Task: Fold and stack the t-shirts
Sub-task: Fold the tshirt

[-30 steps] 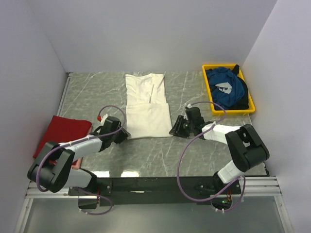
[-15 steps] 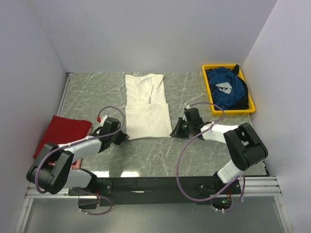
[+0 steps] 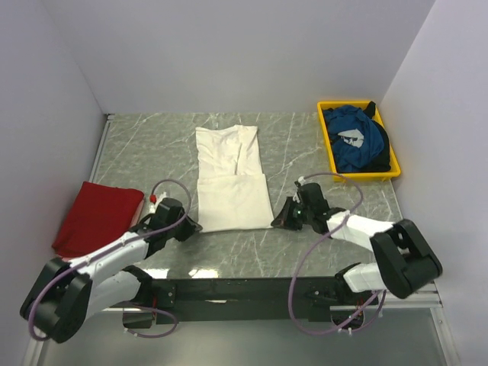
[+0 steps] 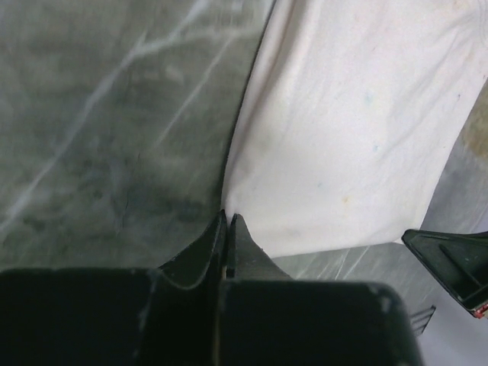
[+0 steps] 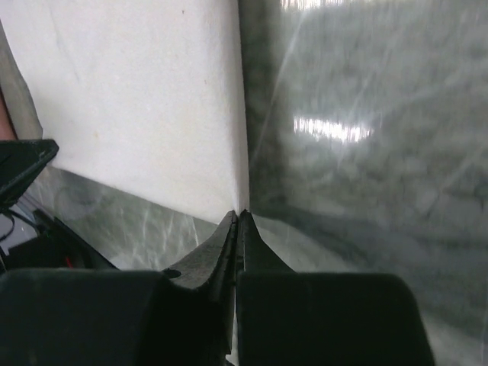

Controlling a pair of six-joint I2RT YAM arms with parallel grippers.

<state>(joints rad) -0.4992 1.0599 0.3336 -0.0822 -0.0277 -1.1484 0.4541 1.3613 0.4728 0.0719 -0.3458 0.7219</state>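
Observation:
The cream-white t-shirt [image 3: 229, 179] lies partly folded in the middle of the table, its near half doubled over. My left gripper [image 3: 197, 226] is shut on its near left corner, where the closed jaws [image 4: 228, 217] pinch the cloth edge [image 4: 351, 130]. My right gripper [image 3: 276, 223] is shut on the near right corner, its tips [image 5: 239, 214] meeting on the white cloth [image 5: 137, 99]. A dark red t-shirt [image 3: 99, 217] lies folded at the left edge. The blue t-shirt [image 3: 352, 141] with a white print sits bunched in the tray.
A yellow plastic tray [image 3: 326, 149] stands at the back right, with dark cloth beside the blue one in it. White walls close in the marble table [image 3: 305, 145] on three sides. Purple cables loop off both arms.
Both grippers have closed on the white t-shirt's near corners and drawn back toward the near edge. The shirt's near end has shifted with them.

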